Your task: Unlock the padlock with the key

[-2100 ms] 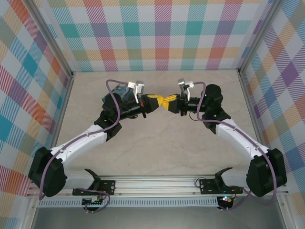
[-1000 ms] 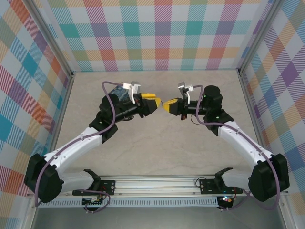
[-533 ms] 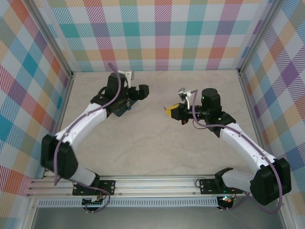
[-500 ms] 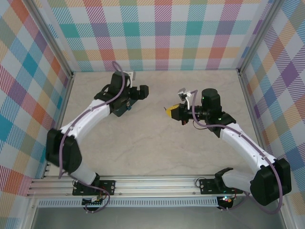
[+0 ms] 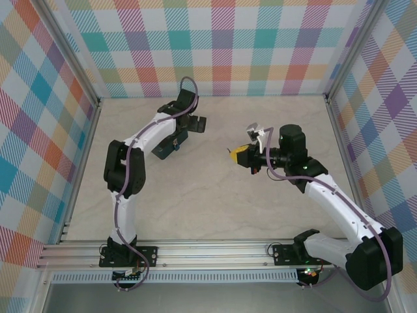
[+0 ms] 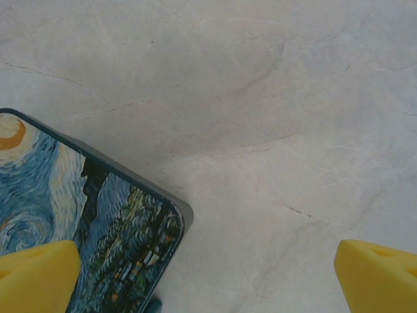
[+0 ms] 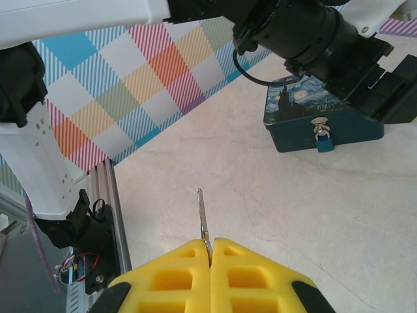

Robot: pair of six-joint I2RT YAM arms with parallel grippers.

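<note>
Key [image 7: 203,218] is pinched in the closed right gripper [image 7: 210,259]; left gripper [image 6: 208,280] is spread empty above the tin [image 6: 85,215]; padlock [image 7: 322,141] should be steadied, blade aligned squarely.

The left pincer [image 6: 207,279] stands wide open above the pale marbled table [image 6: 260,98], its yellow pads [image 6: 39,274] showing at the two bottom corners. Under the left pad lies the rounded corner of a tin [image 6: 98,222] painted with blue and yellow swirls, flat on the table.
</note>
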